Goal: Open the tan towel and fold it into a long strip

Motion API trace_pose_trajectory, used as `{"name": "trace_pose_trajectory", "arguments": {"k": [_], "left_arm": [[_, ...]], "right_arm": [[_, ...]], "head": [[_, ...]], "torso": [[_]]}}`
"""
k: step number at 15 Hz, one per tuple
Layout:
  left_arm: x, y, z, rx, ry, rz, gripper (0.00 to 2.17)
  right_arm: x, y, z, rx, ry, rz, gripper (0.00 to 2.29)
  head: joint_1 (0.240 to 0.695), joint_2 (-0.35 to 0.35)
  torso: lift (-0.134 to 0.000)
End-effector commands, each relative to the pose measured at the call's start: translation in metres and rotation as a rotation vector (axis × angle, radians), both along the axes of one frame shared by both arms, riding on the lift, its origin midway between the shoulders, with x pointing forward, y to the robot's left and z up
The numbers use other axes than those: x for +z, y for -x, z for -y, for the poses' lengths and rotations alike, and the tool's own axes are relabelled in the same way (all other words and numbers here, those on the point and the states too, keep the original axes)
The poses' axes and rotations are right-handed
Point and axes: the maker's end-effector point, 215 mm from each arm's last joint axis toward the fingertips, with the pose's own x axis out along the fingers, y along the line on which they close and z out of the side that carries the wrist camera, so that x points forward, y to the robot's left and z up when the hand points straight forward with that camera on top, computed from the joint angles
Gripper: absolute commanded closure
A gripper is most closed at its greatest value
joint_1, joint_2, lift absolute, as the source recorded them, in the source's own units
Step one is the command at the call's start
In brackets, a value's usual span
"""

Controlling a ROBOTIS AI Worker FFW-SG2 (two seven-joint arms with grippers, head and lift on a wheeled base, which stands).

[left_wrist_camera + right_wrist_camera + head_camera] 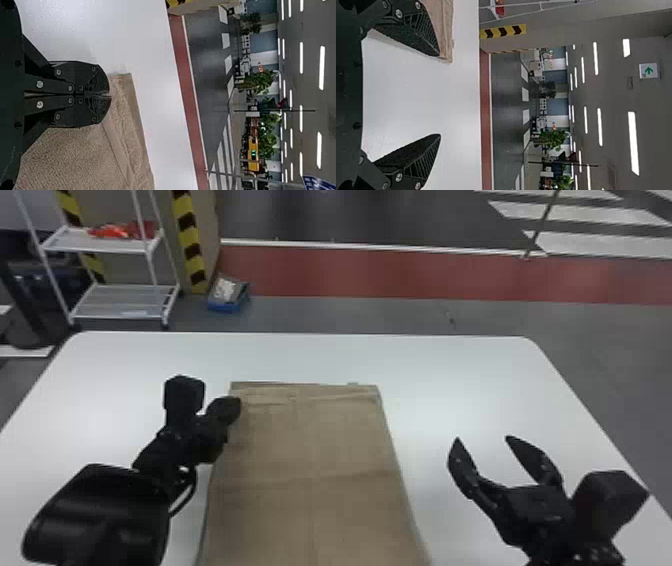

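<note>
Tan cloth towel [320, 450] flat on white counter [450, 380]; left black two-finger tool [110, 95] pressed together near far left corner, can't tell if cloth's caught; right black two-finger tool [483, 438] spread, right of towel. Risk: thin pinch drops corner, skewing fold

The left arm [100, 515] slants forward and inward; the left pincer [227, 410] is closed, its flat fingers [83, 77] lying side by side. The right arm [565, 515] points forward and slightly inward, the right pincer [483, 439] spread wide, fingertips well apart
</note>
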Motion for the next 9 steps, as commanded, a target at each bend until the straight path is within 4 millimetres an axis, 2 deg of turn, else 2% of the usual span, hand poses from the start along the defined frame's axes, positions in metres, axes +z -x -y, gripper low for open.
{"name": "trace_pose_trajectory", "arguments": {"k": [1,3,5,6,9], "left_arm": [[0.008,0.005,0.000,-0.001,0.005,0.018,1.70],[0.028,0.012,0.008,-0.014,0.016,0.056,1.70],[0.059,0.022,0.020,-0.035,0.030,0.109,1.70],[0.074,0.032,0.030,-0.053,0.039,0.132,1.70],[0.096,0.062,0.063,-0.114,0.048,0.154,1.70]], "right_arm": [[-0.001,0.000,0.000,-0.001,-0.001,-0.001,0.17],[-0.001,0.000,0.000,-0.001,-0.001,-0.001,0.17],[-0.002,0.000,0.000,-0.002,-0.001,-0.003,0.17],[-0.002,0.000,0.000,-0.002,-0.001,-0.003,0.17],[-0.003,0.000,-0.001,-0.001,-0.004,-0.005,0.17]], "head": [[0.695,-0.095],[0.695,-0.095],[0.695,-0.103],[0.695,-0.108],[0.695,-0.129]], "torso": [[-0.125],[-0.125],[-0.125],[-0.125],[-0.125]]}}
